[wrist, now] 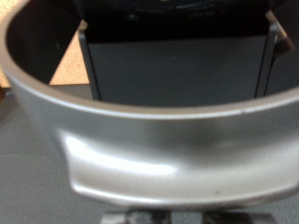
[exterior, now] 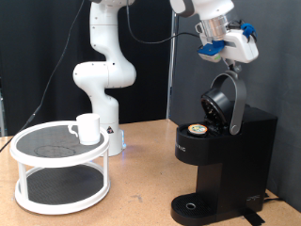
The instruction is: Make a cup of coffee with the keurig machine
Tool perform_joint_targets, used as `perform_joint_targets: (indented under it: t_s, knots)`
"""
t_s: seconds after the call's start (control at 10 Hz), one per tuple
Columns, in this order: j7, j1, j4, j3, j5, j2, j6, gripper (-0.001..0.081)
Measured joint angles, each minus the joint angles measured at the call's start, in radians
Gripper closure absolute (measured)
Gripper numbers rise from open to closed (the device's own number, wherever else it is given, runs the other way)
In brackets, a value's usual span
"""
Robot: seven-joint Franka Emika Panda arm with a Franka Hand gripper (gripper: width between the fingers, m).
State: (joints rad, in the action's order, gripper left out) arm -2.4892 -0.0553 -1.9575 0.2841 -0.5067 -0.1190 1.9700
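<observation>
At the exterior view's left, the cup is seen on the upper tier of a white two-tier stand, well apart from the keurig machine at right (lid raised, pod seated). The gripper is at the top of the lid's silver handle; its grasp cannot be told. Wooden table, black backdrop.

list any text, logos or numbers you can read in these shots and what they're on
Only a few letters can be read, in the exterior view.
keurig machine: pale lettering on its front, partly legible as 'RIG'.
Pod in the open machine: patterned top, no legible print.
cup: plain white.
hand, above the raised lid: no markings.
Wrist view: blurred silver rim, dark machine body and a patch of wooden table.
</observation>
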Motion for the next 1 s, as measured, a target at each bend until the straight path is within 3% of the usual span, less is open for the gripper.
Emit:
perform_joint_targets:
  t_s: [0.4,1.0]
  knots:
    - [0.053,-0.025,-0.016,-0.022,0.038,-0.025,-0.019,0.0806]
    - [0.006,-0.063,-0.063,-0.024,0.2,-0.029,0.048,0.0806]
